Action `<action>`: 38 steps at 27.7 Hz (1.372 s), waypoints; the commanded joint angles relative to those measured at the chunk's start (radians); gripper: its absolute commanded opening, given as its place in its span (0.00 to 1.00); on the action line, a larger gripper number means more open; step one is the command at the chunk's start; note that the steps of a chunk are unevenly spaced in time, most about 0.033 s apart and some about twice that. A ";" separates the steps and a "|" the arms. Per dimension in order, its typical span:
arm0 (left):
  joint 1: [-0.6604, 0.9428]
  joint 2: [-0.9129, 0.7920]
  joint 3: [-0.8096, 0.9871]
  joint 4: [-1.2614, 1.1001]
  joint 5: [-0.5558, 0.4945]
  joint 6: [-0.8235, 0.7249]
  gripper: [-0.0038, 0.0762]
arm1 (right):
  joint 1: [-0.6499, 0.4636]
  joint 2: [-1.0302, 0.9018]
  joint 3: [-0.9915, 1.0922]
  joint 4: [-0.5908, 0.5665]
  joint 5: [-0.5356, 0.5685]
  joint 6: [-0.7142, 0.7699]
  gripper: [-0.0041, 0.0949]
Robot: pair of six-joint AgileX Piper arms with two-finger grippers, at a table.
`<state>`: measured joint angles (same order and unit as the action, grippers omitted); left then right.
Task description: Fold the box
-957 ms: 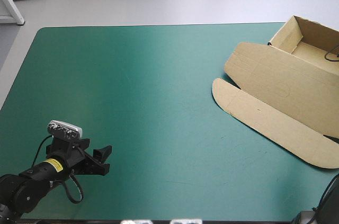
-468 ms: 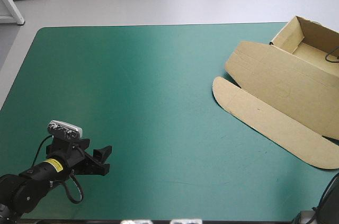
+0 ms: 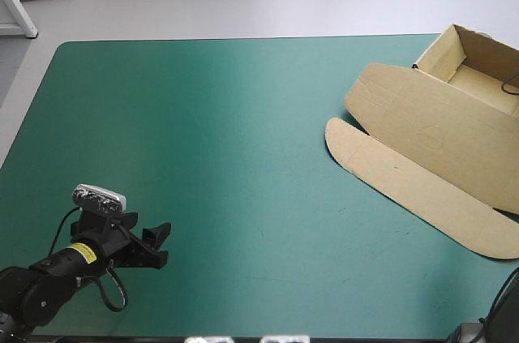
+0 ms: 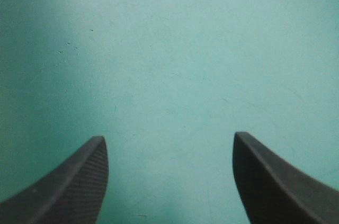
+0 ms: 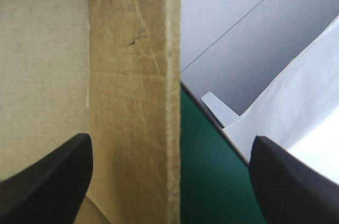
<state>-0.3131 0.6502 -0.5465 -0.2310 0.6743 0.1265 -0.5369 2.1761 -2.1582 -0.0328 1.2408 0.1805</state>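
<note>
High view: the box [image 3: 422, 132] lies at the table's right side, far ahead of the left gripper [image 3: 160, 244] and well apart from it. Its far part is already an open tray with walls raised; the broad lid and the rounded flap on its edge lie flat on the teal-green cover [image 3: 243, 116]. The left gripper sits low near the table's near-left corner, over bare cover.

Left wrist view: the black fingers [image 4: 79, 176] stand spread wide, with nothing between them or ahead of them but teal-green cover.

Right wrist view: the right gripper [image 5: 170, 138] is also spread, pinching nothing. A raised brown wall of the box [image 5: 132, 75] stands between its fingers, with the wall's edge about midway between the two tips. A strip of cover and the table's edge show beside the other finger.

Judging from this, the tray walls are done. The lid and flap have yet to be folded, and the right gripper looks best placed to work on the box.
</note>
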 commanded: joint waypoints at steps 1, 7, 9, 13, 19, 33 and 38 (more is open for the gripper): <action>-0.006 -0.002 -0.027 -0.015 -0.055 -0.006 0.65 | -0.024 -0.134 -0.029 0.012 0.007 -0.017 0.81; -0.006 -0.002 -0.027 -0.014 -0.059 -0.005 0.65 | -0.051 -0.269 -0.028 0.176 0.007 -0.095 0.76; -0.006 -0.002 -0.027 -0.014 -0.072 0.010 0.65 | -0.048 -0.321 -0.026 0.241 0.007 -0.125 0.74; -0.006 -0.002 -0.027 -0.014 -0.121 0.048 0.65 | -0.019 -0.415 0.009 0.425 0.007 -0.202 0.71; -0.006 -0.004 -0.024 -0.014 -0.181 0.077 0.65 | 0.274 -0.754 0.508 0.552 -0.107 -0.453 0.63; -0.006 -0.004 0.019 -0.018 -0.224 0.100 0.64 | 0.884 -1.263 1.381 0.620 -0.815 -0.644 0.63; -0.006 -0.004 0.074 -0.027 -0.249 0.103 0.64 | 0.925 -1.312 1.570 0.621 -0.922 -0.653 0.63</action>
<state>-0.3131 0.6493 -0.4685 -0.2331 0.5076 0.2247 0.3785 0.8893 -0.6394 0.5656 0.4354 -0.4571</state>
